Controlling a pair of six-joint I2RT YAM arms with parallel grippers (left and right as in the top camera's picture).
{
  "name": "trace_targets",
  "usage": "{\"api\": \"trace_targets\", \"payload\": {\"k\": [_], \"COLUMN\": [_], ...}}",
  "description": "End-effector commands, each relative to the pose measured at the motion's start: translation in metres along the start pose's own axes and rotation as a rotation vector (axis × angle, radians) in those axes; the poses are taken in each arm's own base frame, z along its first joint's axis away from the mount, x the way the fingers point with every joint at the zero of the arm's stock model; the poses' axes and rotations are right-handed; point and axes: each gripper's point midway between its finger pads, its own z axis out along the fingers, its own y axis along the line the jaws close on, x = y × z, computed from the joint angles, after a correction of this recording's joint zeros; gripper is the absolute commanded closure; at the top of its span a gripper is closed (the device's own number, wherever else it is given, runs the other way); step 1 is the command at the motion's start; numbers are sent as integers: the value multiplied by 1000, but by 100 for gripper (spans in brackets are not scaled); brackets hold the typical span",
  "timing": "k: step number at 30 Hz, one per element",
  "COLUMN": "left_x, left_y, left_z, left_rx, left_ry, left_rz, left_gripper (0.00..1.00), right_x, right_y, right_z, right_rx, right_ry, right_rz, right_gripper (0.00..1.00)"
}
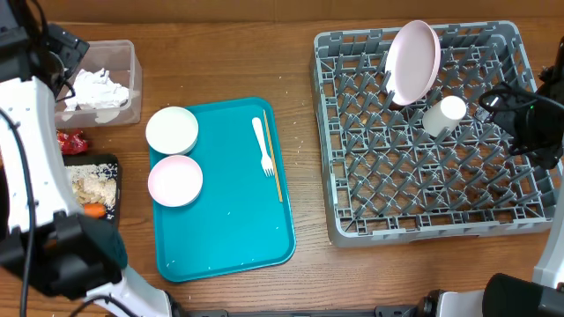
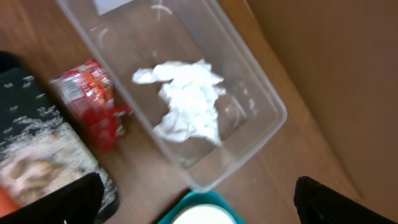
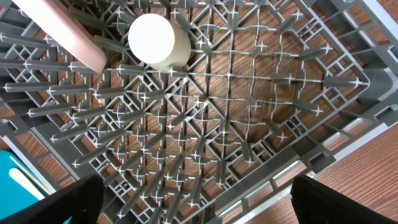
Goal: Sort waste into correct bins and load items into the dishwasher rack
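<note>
Step, likely: reaching for the small white bowl.
Where: on the teal tray, at its far-left corner, just beyond the pink bowl.
Fingers: left gripper (image 2: 199, 205) spread wide and empty above the far-left corner; right gripper (image 3: 193, 205) also spread and empty, over the rack (image 1: 423, 231) at the right edge.
Approach: move across to the tray, drop down to the bowl, pinch the rim.

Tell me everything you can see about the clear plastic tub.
The clear plastic tub is a rectangular, see-through bin with rounded corners, standing upright on the wooden table. Only a crumpled white tissue lies inside, on its floor. A red snack wrapper lies just outside one long wall; whether they touch is unclear.
</note>
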Motion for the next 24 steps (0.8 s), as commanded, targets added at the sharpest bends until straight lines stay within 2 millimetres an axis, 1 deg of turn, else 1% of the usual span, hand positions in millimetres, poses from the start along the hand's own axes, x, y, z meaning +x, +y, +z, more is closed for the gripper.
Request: {"api": "trace_targets", "payload": {"k": [1, 2, 3, 5, 6, 16, 17, 21, 24], "left_x": [16, 41, 54, 71, 88, 160, 171, 199, 218], "left_y": [3, 4, 4, 2, 1, 5, 4, 0, 2], "left_z": [-21, -25, -27, -32, -38, -64, -67, -69, -69], "left_rx": [17, 37, 46, 60, 59, -102, -114, -126, -143], "left_ry": [77, 195, 253, 320, 373, 490, 505, 540, 577], "left_rz": [67, 69, 75, 122, 192, 498, 532, 616, 651], "left_gripper": [0, 0, 0, 0, 0, 0, 0, 0, 0], "right_x": [0, 0, 0, 0, 0, 0, 0, 0, 0], "right_y": [2, 2, 2, 2, 2, 2, 2, 2, 2], "right_z": [-2, -2, -2, -2, -2, -2, -2, -2, -2], "right_rx": [-13, -13, -13, -13, -13, -13, -13, -13, -13], "right_ry": [-7, -7, -7, -7, -7, -7, -7, -7, -7], "right_rz": [-1, -1, -1, -1, -1, -1, -1, -1, -1], "right_gripper": [0, 0, 0, 0, 0, 0, 0, 0, 0]}}
